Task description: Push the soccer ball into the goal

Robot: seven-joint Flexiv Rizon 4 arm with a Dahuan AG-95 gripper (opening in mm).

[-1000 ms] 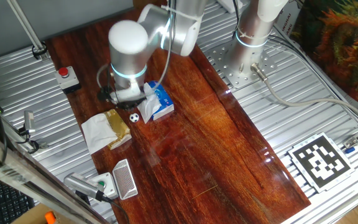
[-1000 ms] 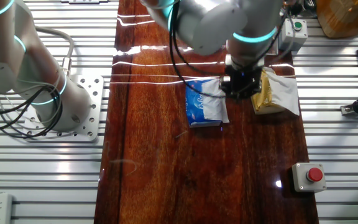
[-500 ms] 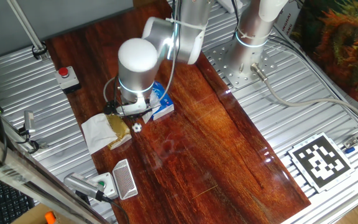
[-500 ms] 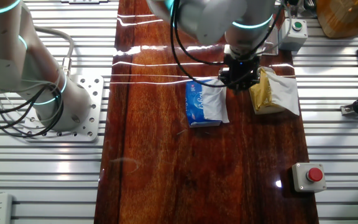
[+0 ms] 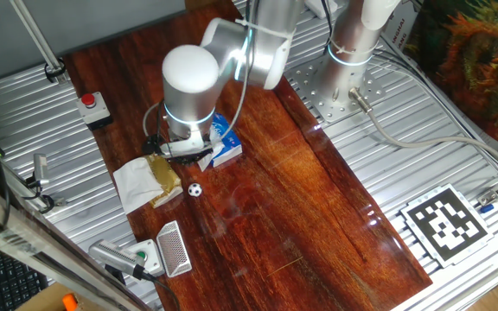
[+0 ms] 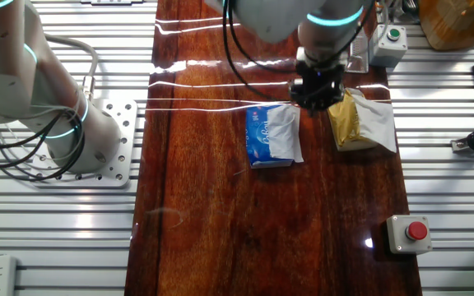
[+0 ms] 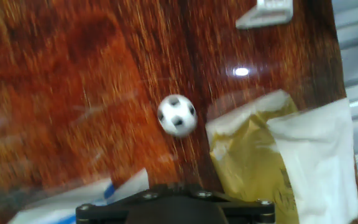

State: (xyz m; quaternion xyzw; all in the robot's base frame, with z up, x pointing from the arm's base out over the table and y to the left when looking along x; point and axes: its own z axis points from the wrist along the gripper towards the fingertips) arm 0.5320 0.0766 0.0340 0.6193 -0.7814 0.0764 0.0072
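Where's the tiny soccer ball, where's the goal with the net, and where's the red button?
soccer ball [image 5: 195,189], one fixed view, its middle.
goal [image 5: 173,249], one fixed view, middle of the grey mesh.
red button [image 6: 417,230], the other fixed view, the round red cap.

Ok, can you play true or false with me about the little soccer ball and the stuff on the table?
1. The soccer ball is lying on the wooden table. True.
2. The ball is already inside the goal. False: it sits on bare wood, apart from the goal.
3. The pincer is holding the ball. False: the ball lies free, away from it.
4. A blue and white tissue pack lies near the pincer. True.
5. The red button is touching the ball. False: it is far off by the table's edge.
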